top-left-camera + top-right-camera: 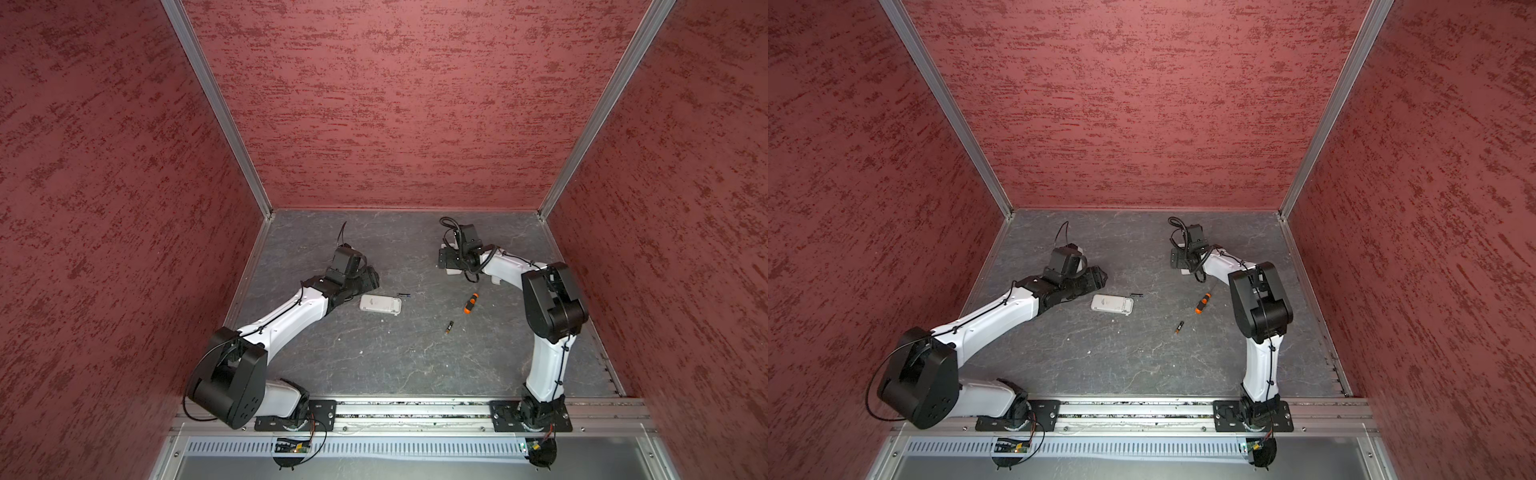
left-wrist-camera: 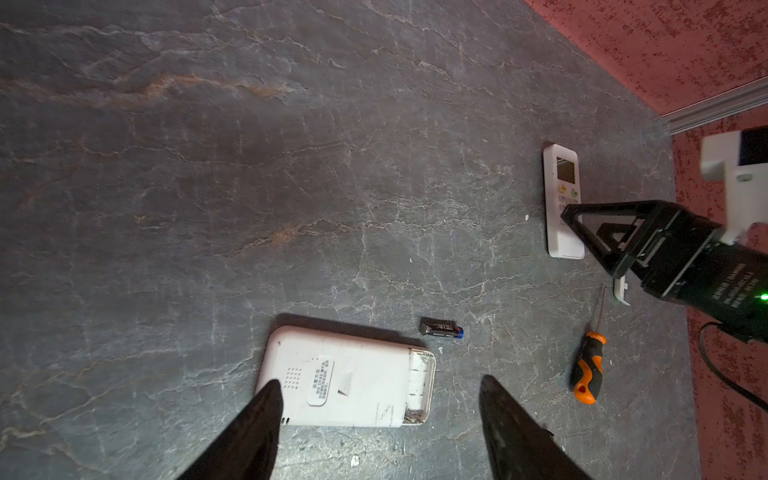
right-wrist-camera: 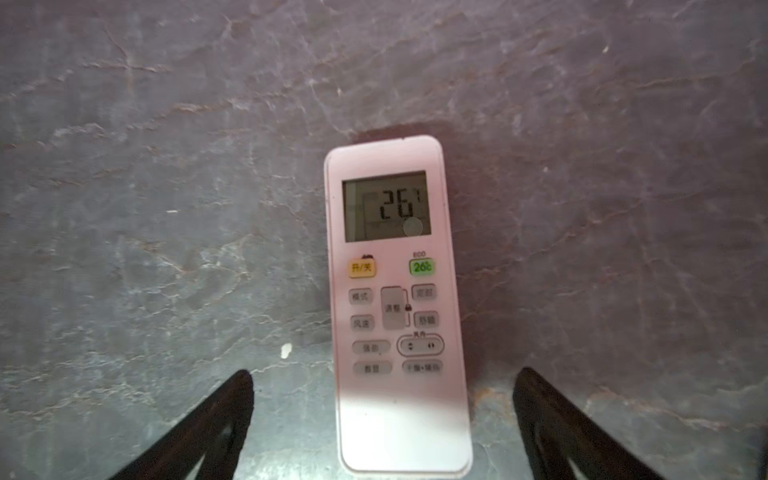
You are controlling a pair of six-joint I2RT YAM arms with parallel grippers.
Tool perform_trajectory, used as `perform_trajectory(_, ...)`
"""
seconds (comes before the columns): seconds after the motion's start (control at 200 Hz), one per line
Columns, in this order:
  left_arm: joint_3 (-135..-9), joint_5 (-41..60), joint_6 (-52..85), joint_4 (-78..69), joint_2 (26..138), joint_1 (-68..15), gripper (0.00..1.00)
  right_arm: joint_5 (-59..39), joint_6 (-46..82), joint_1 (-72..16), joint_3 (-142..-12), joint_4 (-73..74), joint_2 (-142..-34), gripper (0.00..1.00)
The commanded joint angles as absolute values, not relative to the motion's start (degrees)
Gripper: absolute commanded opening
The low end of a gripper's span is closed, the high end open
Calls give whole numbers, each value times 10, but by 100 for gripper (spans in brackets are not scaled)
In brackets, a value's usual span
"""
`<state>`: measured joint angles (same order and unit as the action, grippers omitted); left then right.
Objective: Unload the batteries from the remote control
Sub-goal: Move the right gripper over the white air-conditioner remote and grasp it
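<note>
**Top views.** In both top views the first battery (image 1: 404, 295) (image 1: 1137, 295) lies flat on the grey, veined, stone-look tabletop (image 1: 374, 357). Its long axis runs left to right. It sits just off the far right corner of the face-down remote (image 1: 380, 306), apart from it. The second battery (image 1: 449, 327) lies well to the right, near the orange-and-black screwdriver (image 1: 471, 302). Its long axis runs near to far with a slight tilt, gold-brown end toward the near edge.

**Left wrist view.** The first battery (image 2: 440, 329) is a slim dark cylinder with a blue band on the end facing the screwdriver (image 2: 588, 368). Its axis is roughly parallel to the long side of the face-down remote (image 2: 345, 382), a rounded white plastic slab. The bay at the end of this remote nearest the battery is uncovered. The left gripper (image 2: 380, 384) has its jaws apart and holds nothing. A small white cover (image 2: 620, 289) lies partly under the right arm.

**Right wrist view.** The right gripper (image 3: 384, 376) has its jaws spread wide, one finger on each side of the face-up remote (image 3: 399, 307), clear of it.
</note>
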<state>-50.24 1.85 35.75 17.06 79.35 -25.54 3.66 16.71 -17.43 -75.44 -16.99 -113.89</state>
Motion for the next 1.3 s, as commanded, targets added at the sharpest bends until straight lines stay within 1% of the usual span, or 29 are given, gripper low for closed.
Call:
perform_trajectory(0.0, -495, 29, 360, 149, 794, -251, 74, 60, 150, -167, -770, -195, -1146, 99)
perform_trajectory(0.11, -495, 31, 362, 148, 797, -251, 74, 53, 151, -162, -772, -194, -1159, 97)
perform_trajectory(0.24, -497, 30, 363, 149, 800, -251, 74, 42, 150, -158, -775, -192, -1173, 90)
perform_trajectory(0.386, -498, 25, 365, 152, 801, -251, 73, 30, 146, -156, -783, -196, -1188, 81)
perform_trajectory(0.571, -499, 22, 365, 154, 806, -251, 73, 25, 141, -156, -786, -203, -1191, 73)
perform_trajectory(0.777, -504, 26, 361, 155, 815, -251, 73, 25, 134, -161, -785, -221, -1196, 72)
perform_trajectory(0.892, -510, 27, 356, 157, 818, -250, 73, 38, 132, -167, -786, -232, -1202, 68)
perform_trajectory(1.017, -516, 30, 348, 162, 825, -249, 73, 37, 131, -171, -788, -238, -1205, 54)
perform_trajectory(1.182, -519, 37, 345, 164, 832, -249, 73, 24, 127, -174, -790, -230, -1197, 30)
perform_trajectory(1.253, -522, 44, 345, 163, 835, -248, 72, 12, 124, -175, -789, -223, -1188, 24)
perform_trajectory(1.298, -524, 49, 345, 162, 838, -248, 72, 5, 121, -175, -786, -218, -1181, 22)
